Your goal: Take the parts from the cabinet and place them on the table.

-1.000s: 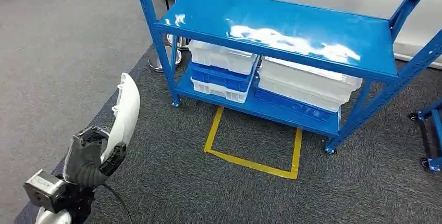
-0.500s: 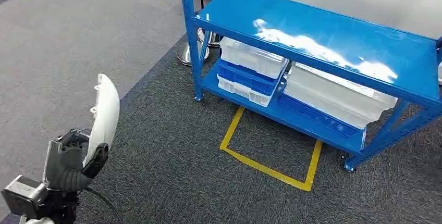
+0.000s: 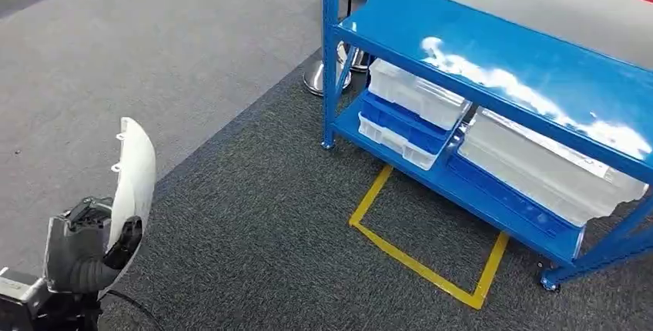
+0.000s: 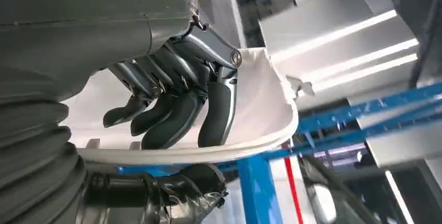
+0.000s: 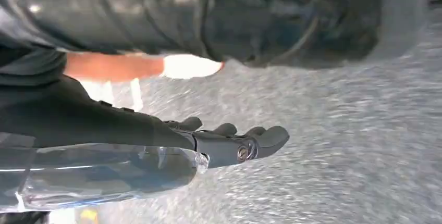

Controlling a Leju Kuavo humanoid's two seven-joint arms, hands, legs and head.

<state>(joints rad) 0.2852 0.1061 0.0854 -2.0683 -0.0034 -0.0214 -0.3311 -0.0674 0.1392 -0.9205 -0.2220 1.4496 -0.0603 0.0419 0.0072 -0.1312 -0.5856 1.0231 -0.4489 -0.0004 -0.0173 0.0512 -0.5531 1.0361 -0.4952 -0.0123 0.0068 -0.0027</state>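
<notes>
Left hand: at 7 o'clock in the head view, fingers wrapped round the curved white part, which stands upright.
Right hand: fingers straight, holding nothing, above carpet.
Shelf rack: at 2 o'clock.

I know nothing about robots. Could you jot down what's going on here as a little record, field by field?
Left hand: the left hand holds a curved white part, fingers curled inside its hollow.
Right hand: the right hand hangs over grey floor, holding nothing, fingers apart.
Blue shelf rack: the rack stands to the robot's right, top shelf bare.
Lower shelf: stacked white and blue bins sit there.
Floor: a yellow tape rectangle lies in front of the rack.
Table: cannot tell where it is.
</notes>
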